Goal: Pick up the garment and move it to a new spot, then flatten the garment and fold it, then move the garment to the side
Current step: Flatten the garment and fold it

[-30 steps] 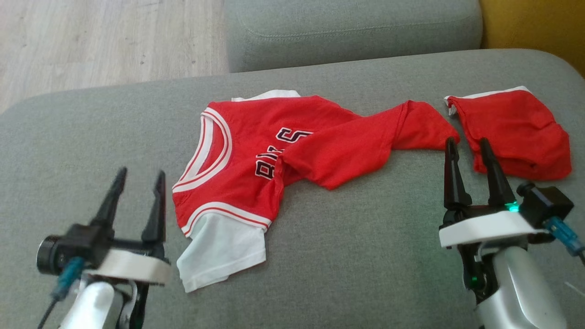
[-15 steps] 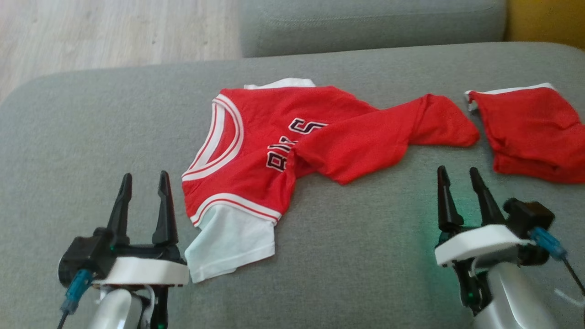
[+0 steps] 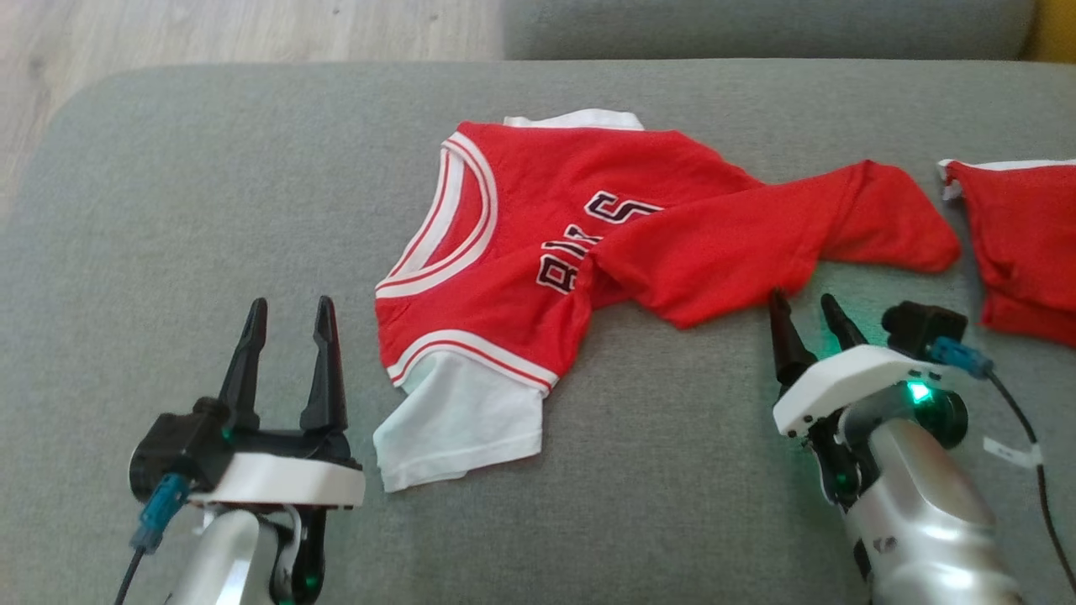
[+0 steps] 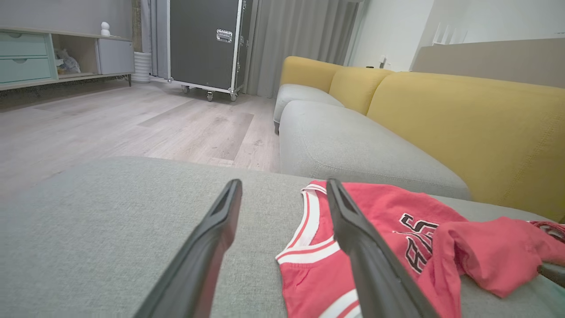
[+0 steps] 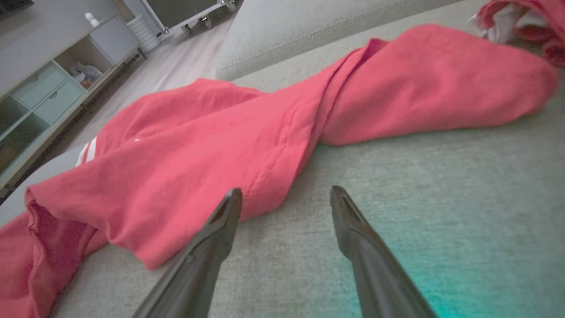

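We are working over a grey sofa cushion [image 3: 168,210], a soft, matte seat that is likely giving a little under any press. Nearest us, the left tool [image 3: 292,304] is hovering released, its two fingers spread with nothing between them, just beside the white sleeve [image 3: 458,424]. The right tool [image 3: 803,298] is also standing wide and empty, and its tips are pointing at the near edge of the red shirt [image 3: 521,277]. In the right wrist view one finger is sitting just beside that stitched edge; we cannot tell whether it is touching.

The shirt is lying mid-cushion between the two tools. Its collar is facing the left tool, and its lower half [image 3: 756,244] is twisting into a rope toward our right. We are judging it light, limp and thin. It is probably going to sag and bunch wherever it is lifted, and it is unlikely to slip or come to harm. We are favouring the sleeve and shoulder for the left tool and the twisted hem end for the right, pinching through the cloth down at the cushion.

Beyond our right tool, a second red piece [image 3: 1025,244] is lying close to the hem, and we are minding not to snag it. Farther off, a yellow backrest [image 4: 463,119] and wooden floor [image 3: 210,25] are showing.
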Controlling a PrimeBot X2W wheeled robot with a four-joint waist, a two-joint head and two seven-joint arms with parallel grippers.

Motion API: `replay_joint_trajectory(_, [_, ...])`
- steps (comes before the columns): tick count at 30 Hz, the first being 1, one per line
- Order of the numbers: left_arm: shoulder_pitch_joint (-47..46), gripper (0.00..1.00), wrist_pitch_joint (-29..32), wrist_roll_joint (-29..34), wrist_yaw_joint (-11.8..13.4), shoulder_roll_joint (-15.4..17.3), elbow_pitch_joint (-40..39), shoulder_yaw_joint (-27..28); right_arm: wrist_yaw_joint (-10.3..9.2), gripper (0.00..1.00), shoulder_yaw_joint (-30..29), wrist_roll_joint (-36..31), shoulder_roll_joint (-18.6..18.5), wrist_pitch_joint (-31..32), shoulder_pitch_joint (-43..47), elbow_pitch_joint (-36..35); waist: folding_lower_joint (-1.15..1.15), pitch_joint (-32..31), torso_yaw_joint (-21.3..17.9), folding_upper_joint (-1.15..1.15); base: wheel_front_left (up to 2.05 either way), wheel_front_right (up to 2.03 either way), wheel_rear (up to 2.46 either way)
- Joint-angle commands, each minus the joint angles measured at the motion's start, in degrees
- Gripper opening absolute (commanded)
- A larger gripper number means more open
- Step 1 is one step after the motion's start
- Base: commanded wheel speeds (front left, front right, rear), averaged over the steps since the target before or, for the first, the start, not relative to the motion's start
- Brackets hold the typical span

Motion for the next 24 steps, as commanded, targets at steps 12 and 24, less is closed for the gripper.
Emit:
replay_joint_trajectory(12, [-2.4,1.00,-0.5,2.4,-1.5,-0.8,-0.1,4.9,-0.05,0.00,4.6,-0.7,0.0,-5.8,-6.7,7.8,0.00,0.4,-0.6,0.00,0.00,0.00,0.00])
replay_joint_trajectory(24, [-0.3,1.00,-0.5,3.6,-2.5,-2.4,-0.3,7.4,-0.05,0.00,0.4,-6.5,-1.2,-6.5,-1.8,2.7,0.00,-3.9,-7.4,0.00,0.00,0.00,0.00])
